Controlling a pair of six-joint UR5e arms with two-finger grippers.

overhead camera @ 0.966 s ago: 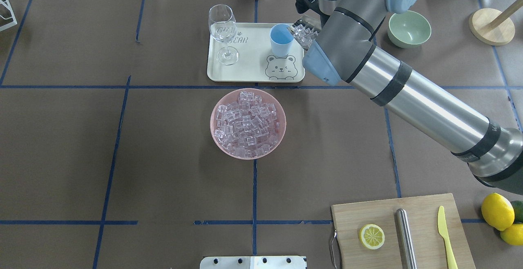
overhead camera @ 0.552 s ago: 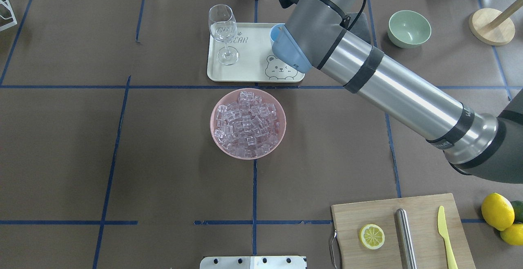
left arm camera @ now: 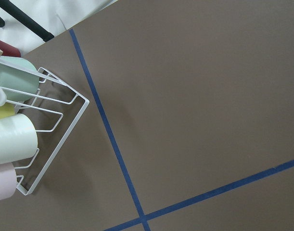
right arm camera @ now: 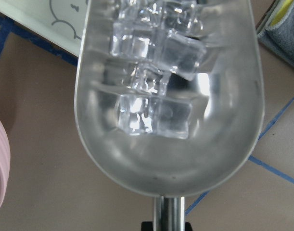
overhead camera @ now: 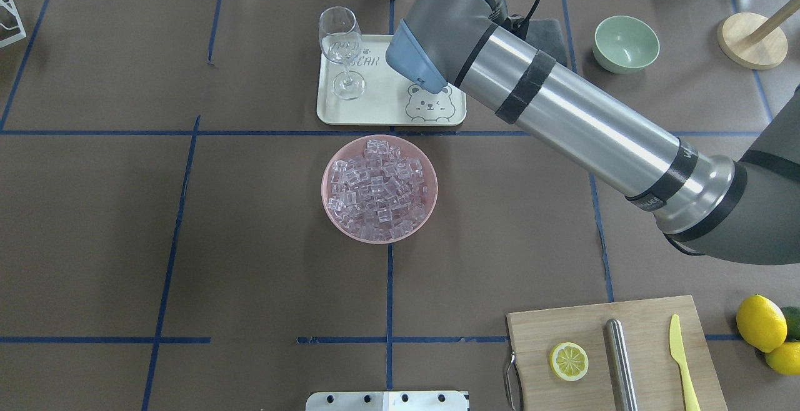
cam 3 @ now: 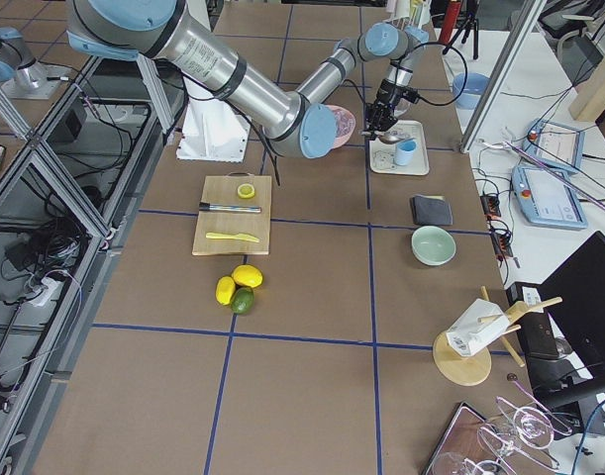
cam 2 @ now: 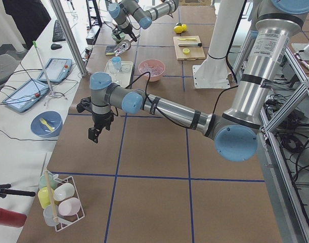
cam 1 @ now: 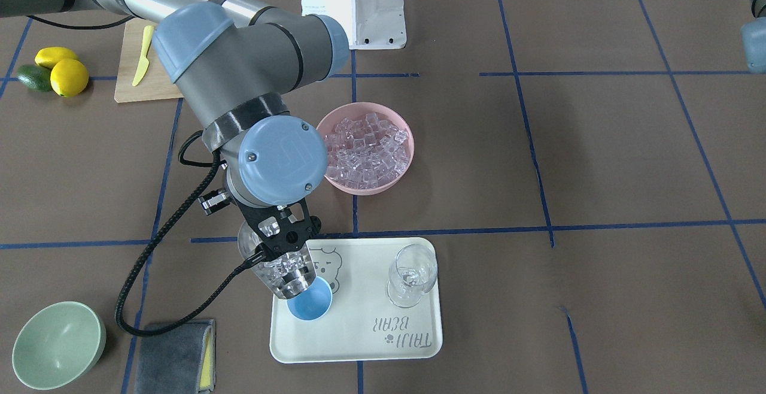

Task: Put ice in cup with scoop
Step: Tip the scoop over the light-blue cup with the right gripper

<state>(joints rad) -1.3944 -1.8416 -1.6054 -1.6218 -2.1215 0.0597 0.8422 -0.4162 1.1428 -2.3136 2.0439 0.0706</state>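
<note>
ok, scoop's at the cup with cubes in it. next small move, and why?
Probably tip the scoop a little steeper. Its mouth hangs over the rim of the cup, yet the wrist view shows the ice sitting in the trough, and the cup's visible inside looks bare. The right gripper holds the handle, so a slight wrist tilt should slide the cubes in.

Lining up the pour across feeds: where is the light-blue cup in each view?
Front-facing: light-blue cup on the cream bear tray's left part, at the scoop's lip.
Overhead: hidden behind the right arm.
Exterior left: cup far off, top left-centre, on the tray.
Exterior right: cup top centre, on the tray.
Left wrist: not in it.
Right wrist: not in it.
Shared landmark: the tray, beside the pink ice bowl.
</note>
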